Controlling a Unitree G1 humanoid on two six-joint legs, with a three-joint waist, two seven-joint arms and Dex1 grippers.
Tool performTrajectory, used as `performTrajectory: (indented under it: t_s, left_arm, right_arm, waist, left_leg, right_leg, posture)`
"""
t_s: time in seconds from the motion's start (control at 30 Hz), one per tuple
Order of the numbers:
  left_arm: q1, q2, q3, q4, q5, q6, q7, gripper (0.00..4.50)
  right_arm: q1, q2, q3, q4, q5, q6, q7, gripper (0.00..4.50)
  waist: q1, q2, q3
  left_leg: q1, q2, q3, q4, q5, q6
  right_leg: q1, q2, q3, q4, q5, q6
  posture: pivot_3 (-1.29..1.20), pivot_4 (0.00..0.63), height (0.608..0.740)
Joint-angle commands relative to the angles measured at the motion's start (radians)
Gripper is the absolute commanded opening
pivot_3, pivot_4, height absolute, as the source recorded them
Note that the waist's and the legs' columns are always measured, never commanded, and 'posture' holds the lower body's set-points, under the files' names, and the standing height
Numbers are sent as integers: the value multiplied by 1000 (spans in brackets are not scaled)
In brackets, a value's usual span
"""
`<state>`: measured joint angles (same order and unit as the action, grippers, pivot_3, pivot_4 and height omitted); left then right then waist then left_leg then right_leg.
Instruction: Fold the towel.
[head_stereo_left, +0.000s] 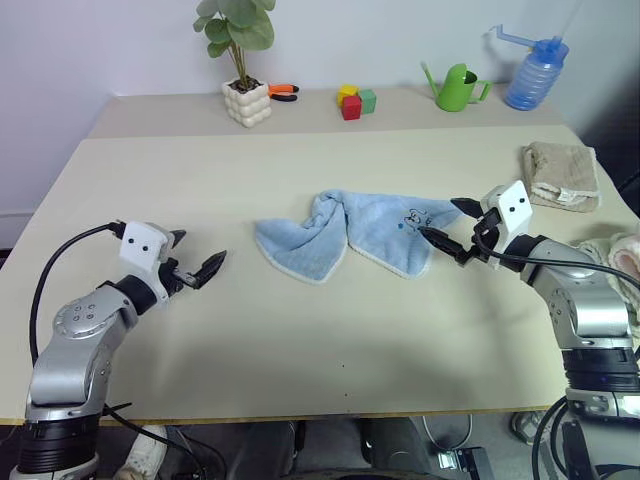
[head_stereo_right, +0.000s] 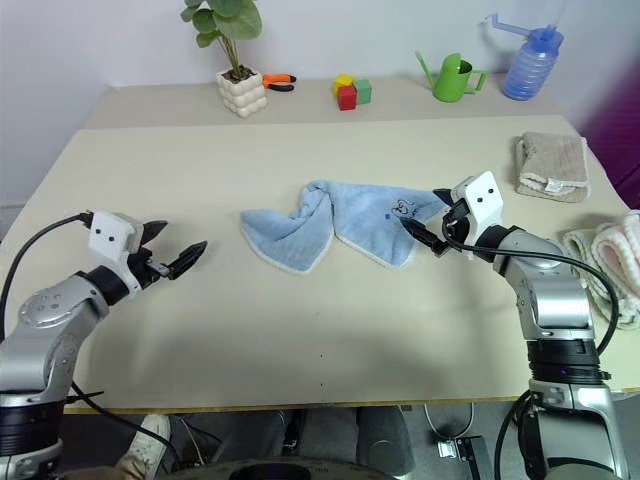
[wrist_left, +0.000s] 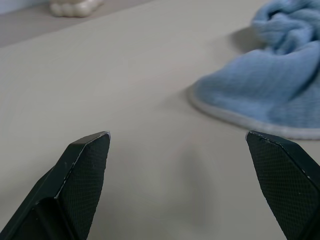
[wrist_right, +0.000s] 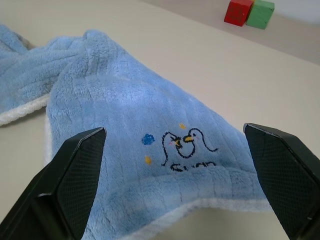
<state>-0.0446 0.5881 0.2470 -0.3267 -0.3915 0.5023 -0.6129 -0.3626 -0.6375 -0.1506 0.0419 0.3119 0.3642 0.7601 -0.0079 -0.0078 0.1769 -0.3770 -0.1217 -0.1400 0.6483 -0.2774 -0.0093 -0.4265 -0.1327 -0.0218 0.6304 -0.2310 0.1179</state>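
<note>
Towel (head_stereo_left: 345, 235): lay crumpled mid-bench, bunched into two lobes joined at a ridge; hem showed along both lower edges; embroidered motif (wrist_right: 182, 147) near the right corner.
Progress: judged not begun; no fold made, cloth not yet spread flat. Left to do: take corners, flatten, fold over.
Left tool (head_stereo_left: 195, 262): released, jaws wide, holding nothing; hovered low over bare bench, well apart from the towel's left lobe, pointed toward it.
Right tool (head_stereo_left: 450, 232): released, jaws wide, holding nothing; sat just beside the towel's right corner, motif between the fingers in the wrist view. Touching or not: could not tell.
Bench (head_stereo_left: 300, 350): broad bare stretch in front of the towel and to its left; plenty of room to spread and fold.
Edges: front edge near both arms, well clear of the towel.
Right side: tan towel (head_stereo_left: 560, 175) near the right edge, pink-and-white towel (head_stereo_right: 605, 250) just behind the right arm; tighter room for swinging that way.
Back row: plant (head_stereo_left: 243, 70), blocks (head_stereo_left: 355, 100), green can (head_stereo_left: 458, 88), blue bottle (head_stereo_left: 535, 72); all well behind the towel, out of the working area.
</note>
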Motion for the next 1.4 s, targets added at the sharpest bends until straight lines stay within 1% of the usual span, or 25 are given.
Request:
performTrajectory:
  t_s: [0.03,0.23,0.37,0.43,0.5,0.6,0.67,0.77,0.97,1.1,1.2,1.3,1.33,1.4]
  left_arm:
    - [8,28,-6,-52,-26,6,-38,4442]
    - [-5,37,-7,-36,-22,5,-41,4442]
    - [-24,49,-52,-16,5,-17,-60,4442]
    - [-52,39,-69,-21,-8,-12,-64,4442]
    - [-99,29,-118,-40,-27,7,-88,4442]
    - [-167,39,-243,-44,7,15,-143,4442]
    - [-224,23,-340,-49,27,18,-171,4442]
    - [-296,-1,-477,-31,115,13,-168,4442]
    - [-335,-13,-645,24,260,20,-162,4442]
    - [-341,-28,-655,70,316,38,-117,4442]
    - [-350,-65,-638,127,349,50,-56,4442]
    - [-349,-84,-620,159,346,52,-40,4442]
    - [-348,-86,-619,167,350,46,-34,4219]
    - [-348,-92,-615,179,352,36,-29,3632]
  right_arm:
    - [-1,6,-18,-17,10,-26,-4,4500]
    - [-5,27,-11,-8,7,-47,-14,4500]
    - [15,33,-12,-22,3,-52,-20,4500]
    - [19,35,-8,-27,2,-53,-24,4500]
    - [17,39,-2,-26,-2,-58,-29,4500]
    - [-3,53,16,-27,-9,-61,-42,4500]
    - [-8,64,24,-39,-10,-55,-52,4500]
    - [2,69,27,-68,-8,-43,-62,4500]
    - [40,59,9,-142,4,-2,-88,4500]
    - [68,55,-8,-187,12,20,-98,4500]
    - [89,56,-15,-192,10,17,-98,4500]
    - [85,63,-6,-185,4,13,-103,4500]
    - [80,65,-3,-183,2,10,-105,4500]
    - [71,67,-2,-177,4,7,-106,4500]
  waist:
    - [0,0,0]
    - [0,0,0]
    - [1,0,0]
    - [5,0,0]
    - [11,0,0]
    - [19,0,0]
    - [19,0,0]
    - [20,0,0]
    - [18,0,0]
    - [21,0,0]
    - [22,0,0]
    - [21,0,0]
    - [20,0,0]
    - [19,0,0]
  left_leg:
    - [0,0,0,0,0,0]
    - [0,0,0,0,0,0]
    - [0,0,0,0,0,0]
    - [0,0,0,0,0,0]
    - [0,0,0,0,0,0]
    - [0,0,0,0,0,0]
    - [0,0,0,0,0,0]
    - [0,0,0,0,2,-3]
    - [0,0,1,0,2,-3]
    - [0,0,1,0,0,0]
    - [0,0,1,0,0,0]
    - [1,0,1,1,0,1]
    - [2,0,1,1,0,1]
    - [2,0,0,0,0,1]
  right_leg:
    - [0,0,0,0,0,0]
    - [0,0,0,0,0,0]
    - [0,0,0,0,0,0]
    - [0,0,0,0,0,0]
    - [0,0,0,0,0,0]
    - [0,0,0,0,0,0]
    - [0,0,0,0,0,0]
    - [0,0,0,0,0,0]
    - [0,1,0,0,0,0]
    - [0,1,0,0,0,0]
    - [1,1,0,0,0,0]
    - [2,1,0,0,0,0]
    - [2,1,0,0,0,0]
    - [2,1,0,0,0,0]
  posture:
    - [0,150,732]
    - [0,150,732]
    - [0,150,732]
    - [0,150,732]
    - [0,150,732]
    - [0,150,732]
    - [0,150,732]
    - [0,150,732]
    - [0,150,732]
    - [0,150,732]
    - [0,150,732]
    - [0,150,732]
    - [0,150,732]
    - [0,150,732]
